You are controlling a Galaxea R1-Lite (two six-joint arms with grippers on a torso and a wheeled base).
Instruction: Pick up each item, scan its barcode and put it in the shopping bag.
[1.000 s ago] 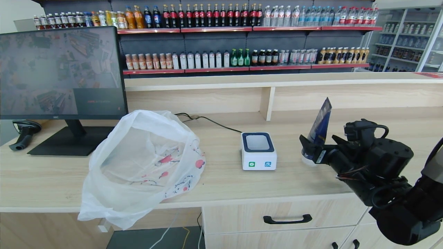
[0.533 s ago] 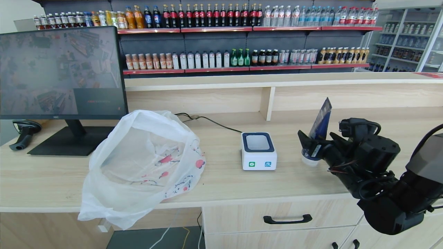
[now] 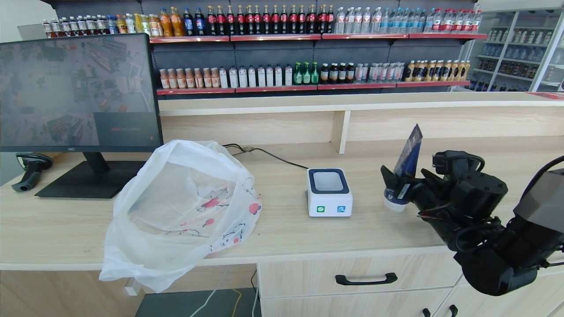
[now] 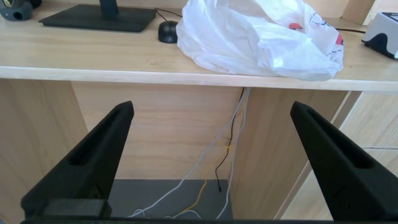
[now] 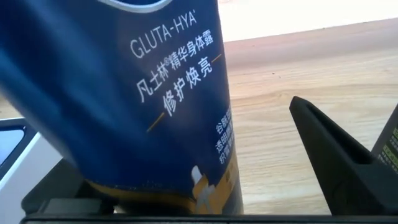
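- Right gripper (image 3: 403,176), mid-right of frame, sits open around the blue tube (image 3: 408,152); one finger stands clear
- tube stands cap-down on the counter (image 3: 286,229), right of the scanner (image 3: 329,192)
- left gripper (image 4: 211,109) gapes wide, empty

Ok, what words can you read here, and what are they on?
"GLUTA-HYA": blue tube.
"凡士林®精华身体露": same tube.
"修护焕亮": same tube.
Too small or blurred: fine print low on the tube, red line on the monitor, two badges on the scanner, labels on the shelf bottles.
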